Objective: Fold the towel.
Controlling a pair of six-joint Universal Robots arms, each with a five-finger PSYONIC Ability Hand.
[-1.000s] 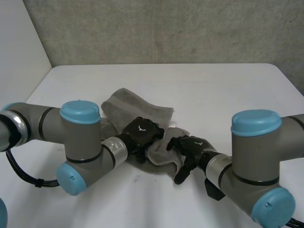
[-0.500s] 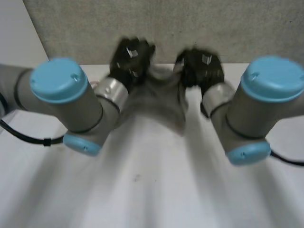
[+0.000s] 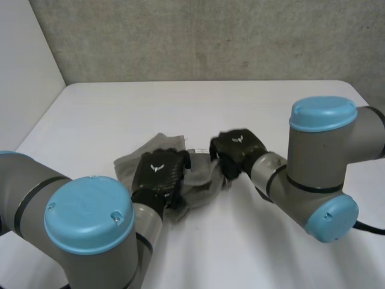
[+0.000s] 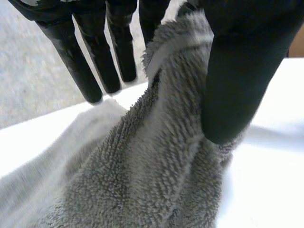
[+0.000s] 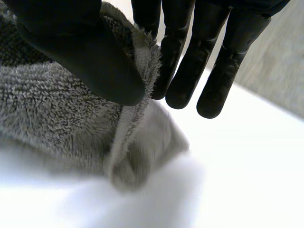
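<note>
A grey towel [image 3: 200,182] lies bunched near the middle of the white table [image 3: 252,108]. My left hand [image 3: 157,173] rests on its left part, and my right hand [image 3: 236,150] is at its right end. In the left wrist view the towel [image 4: 156,180] rises between the thumb [image 4: 237,80] and the straight fingers [image 4: 95,61], pinched there. In the right wrist view a hemmed edge of the towel [image 5: 57,114] runs up between the thumb [image 5: 90,52] and the fingers [image 5: 190,71], which pinch it.
A grey wall [image 3: 198,36] stands behind the table's far edge, and a white wall [image 3: 24,66] is at the left. Bare tabletop lies all around the towel. My two arms reach in from the near side.
Both hands closed on the towel and swung it up toward the far wall. They have come back down, and the towel now lies bunched between them.
</note>
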